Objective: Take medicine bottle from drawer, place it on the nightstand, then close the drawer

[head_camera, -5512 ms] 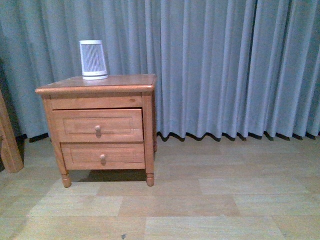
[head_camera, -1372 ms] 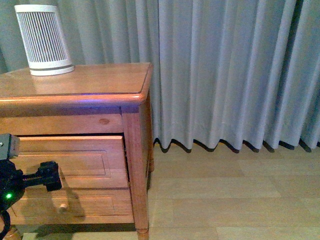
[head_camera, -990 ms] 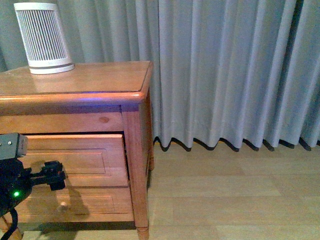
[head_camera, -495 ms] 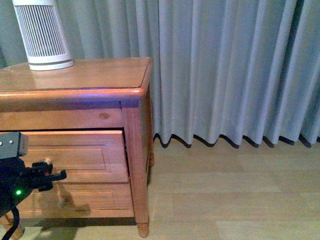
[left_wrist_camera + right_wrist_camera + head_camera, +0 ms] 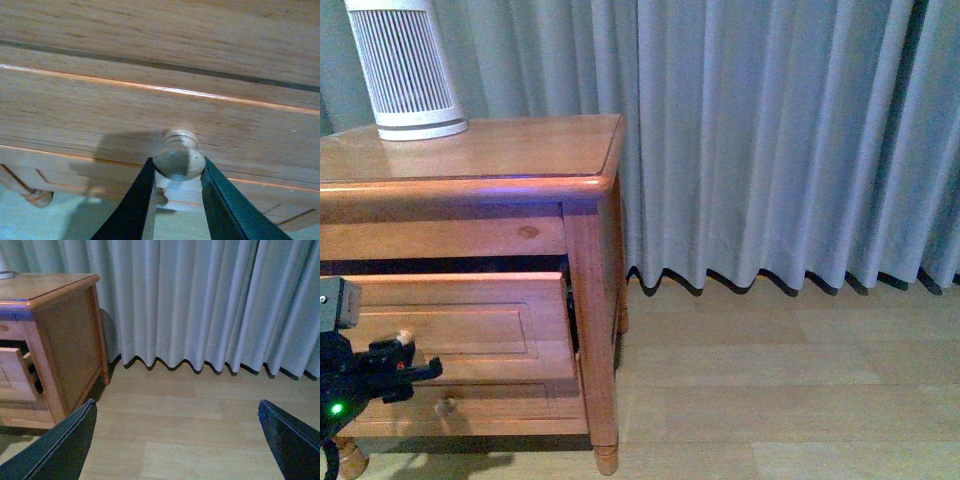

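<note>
The drawer [image 5: 450, 318] is sitting slightly out of the nightstand [image 5: 470, 150]; we are clamping our left gripper [image 5: 178, 170] on its knob [image 5: 179, 156], right gripper [image 5: 176, 410] gaping wide.

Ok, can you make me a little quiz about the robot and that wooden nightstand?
1. True or false: the left gripper is shut on the knob of the drawer.
2. What stands on the nightstand? A) a white ribbed device B) a lamp C) a book
3. Fill the gap: the right gripper is ____, with nothing between its fingers.
Key: 1 true; 2 A; 3 open.
</note>
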Robot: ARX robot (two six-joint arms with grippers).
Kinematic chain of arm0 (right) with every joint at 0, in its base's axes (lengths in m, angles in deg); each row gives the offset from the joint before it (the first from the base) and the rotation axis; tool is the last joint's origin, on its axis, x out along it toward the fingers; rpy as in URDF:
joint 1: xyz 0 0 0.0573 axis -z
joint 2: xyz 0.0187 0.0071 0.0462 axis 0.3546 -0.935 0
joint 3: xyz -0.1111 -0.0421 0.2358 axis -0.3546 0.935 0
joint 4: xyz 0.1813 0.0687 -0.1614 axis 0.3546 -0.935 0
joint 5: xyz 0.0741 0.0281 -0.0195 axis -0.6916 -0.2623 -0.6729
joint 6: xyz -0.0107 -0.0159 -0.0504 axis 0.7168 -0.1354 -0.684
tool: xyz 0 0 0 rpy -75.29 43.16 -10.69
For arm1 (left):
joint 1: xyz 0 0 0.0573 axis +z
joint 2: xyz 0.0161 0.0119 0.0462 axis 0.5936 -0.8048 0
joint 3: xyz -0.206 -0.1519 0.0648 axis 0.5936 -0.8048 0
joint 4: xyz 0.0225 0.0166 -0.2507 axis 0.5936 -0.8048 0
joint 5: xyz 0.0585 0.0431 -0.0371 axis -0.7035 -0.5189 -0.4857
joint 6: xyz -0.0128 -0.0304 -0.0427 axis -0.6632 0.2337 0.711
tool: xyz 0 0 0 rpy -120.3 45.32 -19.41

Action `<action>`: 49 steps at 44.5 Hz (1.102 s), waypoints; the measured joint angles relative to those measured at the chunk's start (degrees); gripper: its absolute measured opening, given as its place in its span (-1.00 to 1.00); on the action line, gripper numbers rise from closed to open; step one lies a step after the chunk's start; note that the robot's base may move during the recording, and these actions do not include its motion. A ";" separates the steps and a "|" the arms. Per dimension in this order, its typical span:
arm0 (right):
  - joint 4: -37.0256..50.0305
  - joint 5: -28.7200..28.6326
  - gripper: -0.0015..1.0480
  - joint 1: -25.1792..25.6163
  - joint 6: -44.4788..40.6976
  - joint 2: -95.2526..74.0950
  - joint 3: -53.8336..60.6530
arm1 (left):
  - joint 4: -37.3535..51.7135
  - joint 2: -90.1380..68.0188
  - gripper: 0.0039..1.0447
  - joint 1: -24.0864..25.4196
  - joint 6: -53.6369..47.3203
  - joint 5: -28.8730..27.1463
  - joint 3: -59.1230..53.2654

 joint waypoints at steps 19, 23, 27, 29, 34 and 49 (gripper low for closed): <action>0.00 0.00 0.87 0.00 0.00 0.00 0.00 | 9.16 5.14 -0.57 2.19 -1.14 2.05 -17.05; 0.00 0.02 0.87 0.00 0.00 0.00 0.00 | 9.53 5.14 -0.57 2.23 -1.07 2.19 -17.70; 0.00 0.02 0.87 0.00 0.00 0.00 0.00 | 9.60 5.14 -0.57 2.23 -1.03 2.16 -17.86; 0.00 0.00 0.87 0.00 -0.02 0.00 0.00 | 9.60 5.14 -0.57 2.21 -1.01 2.16 -17.88; 0.00 0.00 0.87 0.00 0.00 0.00 0.00 | 9.60 5.14 -0.57 2.21 -0.81 2.16 -17.92; 0.00 0.00 0.87 0.00 -0.02 0.00 0.00 | 9.66 5.14 -0.57 2.21 -0.28 2.16 -17.94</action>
